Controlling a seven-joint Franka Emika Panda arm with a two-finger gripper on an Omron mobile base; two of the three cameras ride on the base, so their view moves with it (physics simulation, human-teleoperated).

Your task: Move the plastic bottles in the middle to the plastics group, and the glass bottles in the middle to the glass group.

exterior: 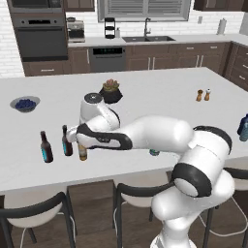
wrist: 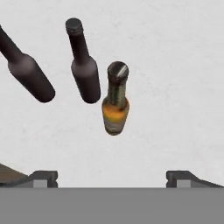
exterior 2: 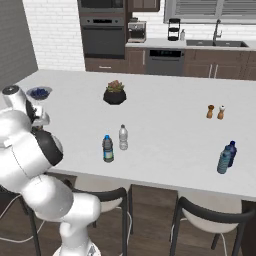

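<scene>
The dark fingers (wrist: pixel 43 178) stand spread wide and empty above the slim amber bottle with its yellow-orange label (wrist: pixel 115 105), upright on the white counter (wrist: pixel 175 65) just beside two dark brown long-necked bottles (wrist: pixel 85 65); the left one is cut off at the frame edge.

The amber beer bottle (wrist: pixel 116 105) stands upright just beside the two dark brown beer bottles (wrist: pixel 85 65) near the bench's front edge. Mid-bench stand two upright water bottles — blue-labelled (exterior 2: pixel 107 149) and pale — well apart from the blue bottles (exterior 2: pixel 226 157).
</scene>
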